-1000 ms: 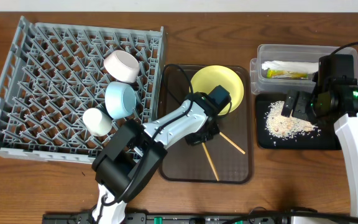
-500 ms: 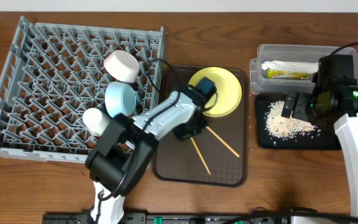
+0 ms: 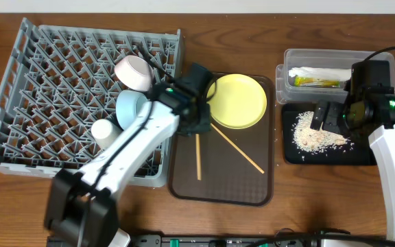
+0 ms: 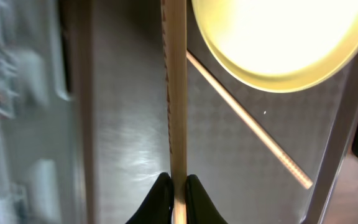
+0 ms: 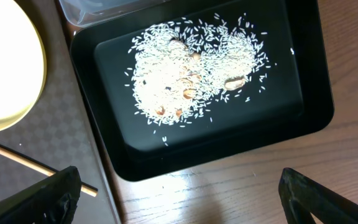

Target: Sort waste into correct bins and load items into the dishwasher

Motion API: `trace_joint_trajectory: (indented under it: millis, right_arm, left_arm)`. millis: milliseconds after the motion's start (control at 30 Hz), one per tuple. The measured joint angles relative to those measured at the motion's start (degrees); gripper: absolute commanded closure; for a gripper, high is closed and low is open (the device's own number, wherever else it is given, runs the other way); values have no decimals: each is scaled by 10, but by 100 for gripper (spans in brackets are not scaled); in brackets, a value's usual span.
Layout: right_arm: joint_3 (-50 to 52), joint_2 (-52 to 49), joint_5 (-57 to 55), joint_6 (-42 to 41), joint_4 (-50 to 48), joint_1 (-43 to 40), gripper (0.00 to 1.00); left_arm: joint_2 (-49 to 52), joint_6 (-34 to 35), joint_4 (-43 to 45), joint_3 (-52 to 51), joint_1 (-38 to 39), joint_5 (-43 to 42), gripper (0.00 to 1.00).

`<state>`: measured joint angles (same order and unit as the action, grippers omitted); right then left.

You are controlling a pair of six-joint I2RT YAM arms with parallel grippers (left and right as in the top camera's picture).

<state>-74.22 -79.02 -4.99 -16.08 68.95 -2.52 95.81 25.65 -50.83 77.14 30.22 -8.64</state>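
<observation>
Left gripper (image 4: 178, 182) pinches a chopstick (image 4: 176, 81), apparently above the brown tray (image 4: 120, 124).

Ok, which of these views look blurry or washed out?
Left wrist: left edge smeared by motion blur, round yellow plate blown out, thin wooden chopstick in the left gripper sharp. Right wrist: off-white rice-like scraps crisp on the glossy black tray. Overhead: left arm smeared by motion blur, the rest sharp, evenly lit.

Brown wooden table (image 3: 321, 206), visible grain, pale strip (image 3: 184, 3) along far edge

tray (image 3: 232, 182) front holds a loose chopstick, plate (image 3: 238, 101) fills back
</observation>
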Motion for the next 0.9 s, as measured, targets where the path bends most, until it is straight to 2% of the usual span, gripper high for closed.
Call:
trace_joint_trajectory:
  millis: [300, 500, 700, 767, 833, 900]
  right_arm:
    - [0, 0, 0, 0, 0, 0, 1]
    - [0, 0, 0, 0, 0, 0, 1]
    - [0, 0, 0, 0, 0, 0, 1]
    - [0, 0, 0, 0, 0, 0, 1]
    - [0, 0, 0, 0, 0, 0, 1]
    - [0, 0, 0, 0, 0, 0, 1]
  left_arm:
    - [-80, -185, -16, 0, -105, 1, 92]
    - [-87, -255, -17, 1, -145, 1, 92]
    - [-73, -287, 5, 1, -160, 0, 91]
    - [-59, -292, 8, 1, -162, 1, 83]
    - [-45, -298, 9, 1, -162, 1, 66]
    - [-31, -298, 9, 1, -162, 2, 58]
